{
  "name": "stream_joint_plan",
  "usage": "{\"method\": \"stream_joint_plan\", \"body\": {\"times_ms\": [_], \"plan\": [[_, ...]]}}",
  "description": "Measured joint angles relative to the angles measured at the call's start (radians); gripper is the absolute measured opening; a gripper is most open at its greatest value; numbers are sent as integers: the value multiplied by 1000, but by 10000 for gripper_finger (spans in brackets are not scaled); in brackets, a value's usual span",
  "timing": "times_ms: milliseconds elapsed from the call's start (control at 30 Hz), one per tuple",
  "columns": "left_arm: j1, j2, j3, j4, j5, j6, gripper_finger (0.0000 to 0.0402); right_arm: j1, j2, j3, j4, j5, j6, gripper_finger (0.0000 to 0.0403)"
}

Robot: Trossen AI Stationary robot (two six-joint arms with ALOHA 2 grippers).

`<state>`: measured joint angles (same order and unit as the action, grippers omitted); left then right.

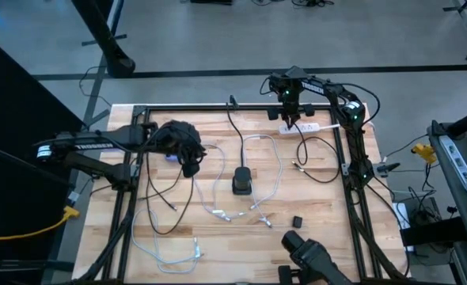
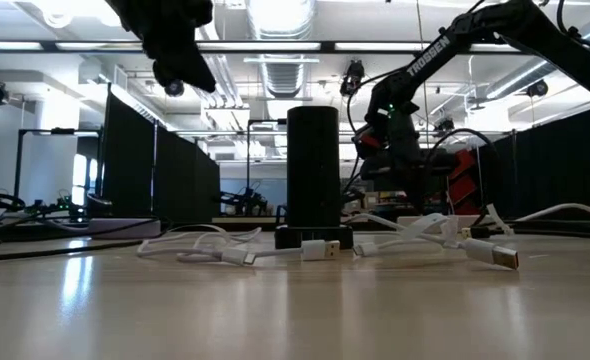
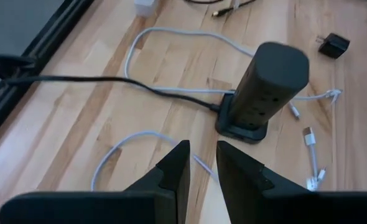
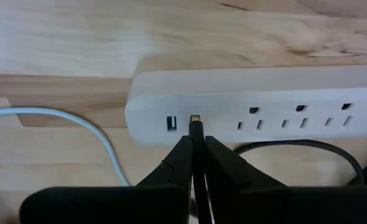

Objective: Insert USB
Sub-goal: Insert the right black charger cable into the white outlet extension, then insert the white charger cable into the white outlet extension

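Observation:
A white power strip point(image 4: 264, 106) lies flat near the table's far right edge point(image 1: 306, 127). My right gripper point(image 4: 196, 149) stands over it, shut on a black USB plug point(image 4: 196, 127). The plug's tip meets the second of two small ports at the strip's end. Its black cable point(image 1: 319, 162) loops over the wood. My left gripper point(image 3: 202, 165) hangs above the table's left half point(image 1: 191, 162), its fingers a little apart with nothing between them. It faces a black tower power strip point(image 3: 264, 87) standing upright at mid-table. My right gripper pinches the black USB plug's body point(image 4: 197, 138) between its two fingers, just behind the metal tip. The fingers come steeply from above and lie along the plug. The tip point(image 4: 196, 119) sits at the mouth of the strip's port; how deep it goes I cannot tell.
Several white USB cables point(image 1: 218, 210) lie loose around the tower, their plugs point(image 2: 320, 250) on the wood. A small black adapter point(image 1: 298, 222) lies near the front right. Black frame rails point(image 1: 348, 166) border the table, and a black cord point(image 3: 109, 81) runs from the tower's base.

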<state>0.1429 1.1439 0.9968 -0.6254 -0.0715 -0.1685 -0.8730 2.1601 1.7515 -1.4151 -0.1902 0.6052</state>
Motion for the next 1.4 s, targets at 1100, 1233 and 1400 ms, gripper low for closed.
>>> {"method": "stream_joint_plan", "body": {"times_ms": [1100,1233,1400], "plan": [[1,-5,-8,26,1,2,66,2,-96,1,-10,67,-67,189],[1,-5,-8,26,2,2,66,6,-192,1,-3,66,-75,184],[1,-5,-8,27,2,2,66,52,-344,1,2,64,-57,171]]}}
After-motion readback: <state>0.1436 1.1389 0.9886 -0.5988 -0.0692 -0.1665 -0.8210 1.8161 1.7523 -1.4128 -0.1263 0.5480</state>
